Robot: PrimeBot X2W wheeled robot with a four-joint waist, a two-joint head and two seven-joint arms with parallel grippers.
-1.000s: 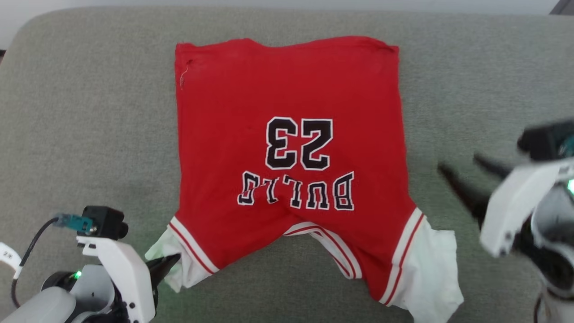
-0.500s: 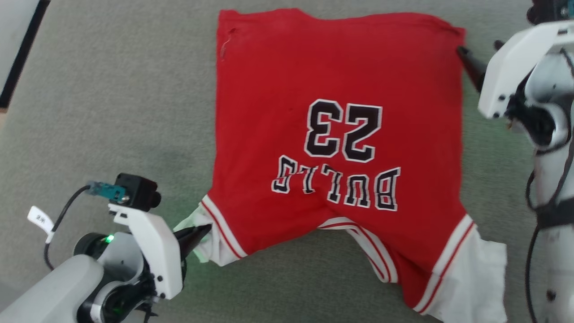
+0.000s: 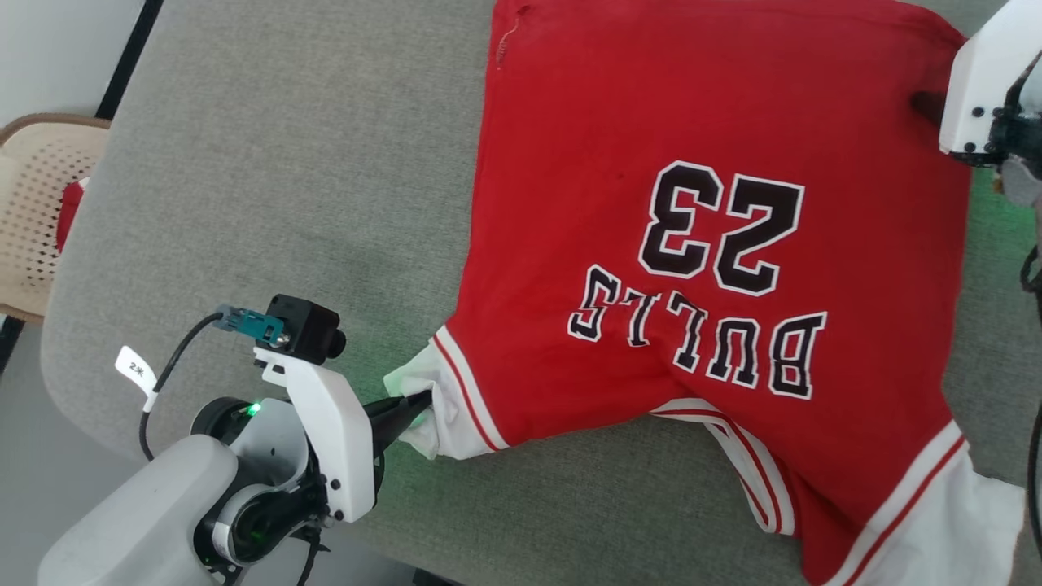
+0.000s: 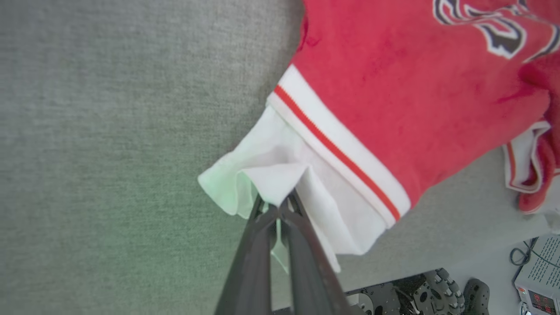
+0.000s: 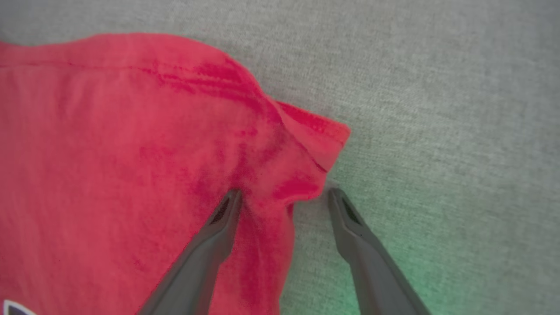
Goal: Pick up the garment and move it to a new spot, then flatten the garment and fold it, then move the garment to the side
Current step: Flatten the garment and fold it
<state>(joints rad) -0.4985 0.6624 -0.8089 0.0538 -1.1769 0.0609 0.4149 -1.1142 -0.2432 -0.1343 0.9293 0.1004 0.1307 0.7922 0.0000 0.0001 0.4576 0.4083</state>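
The garment [image 3: 716, 244], a red jersey with black numerals and letters, lies spread on the grey cushion [image 3: 285, 203]. My left gripper [image 3: 417, 402] is shut on the white sleeve [image 3: 431, 415] at the jersey's near left corner. In the left wrist view the closed fingertips [image 4: 267, 214] pinch a fold of that white sleeve [image 4: 280, 175]. My right gripper [image 3: 932, 110] sits at the jersey's far right corner. In the right wrist view it [image 5: 283, 195] stands open astride the red hem corner [image 5: 306, 144], one fingertip [image 5: 229, 201] pressing on the cloth and the other on the cushion.
A beige perforated chair [image 3: 32, 187] with a small red-and-white cloth [image 3: 69, 213] stands past the cushion's left edge. The cushion's near edge drops to the floor [image 3: 32, 456] beside my left arm. Wheels and a grey device [image 4: 540, 271] lie below that edge.
The head camera has swung, shifting the whole picture. My right gripper has gone from beside the jersey's right side to its far right corner, still open. The left stays shut on the sleeve.
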